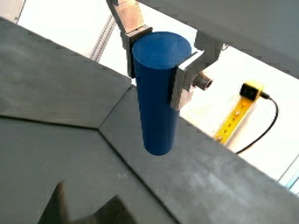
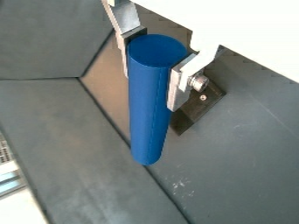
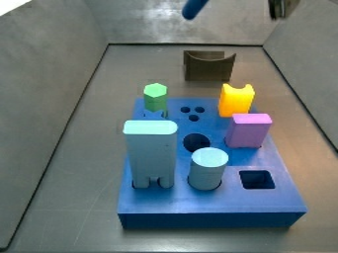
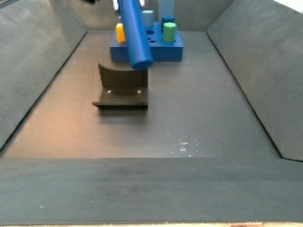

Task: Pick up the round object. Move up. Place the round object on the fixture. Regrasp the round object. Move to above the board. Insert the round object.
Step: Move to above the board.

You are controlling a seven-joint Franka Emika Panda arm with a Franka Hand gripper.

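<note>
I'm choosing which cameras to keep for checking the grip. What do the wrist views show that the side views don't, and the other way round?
Only the wrist views show the grip: the hand closed on the upper part of the blue rod, silver fingers against its sides, its free end clear of the floor.

Only the side views show the layout: the dark notched fixture empty, and the blue board with its blocks and holes.

Both show the rod, but in a side view only its tip appears at the frame edge; in another it hangs tilted above the fixture.
</note>
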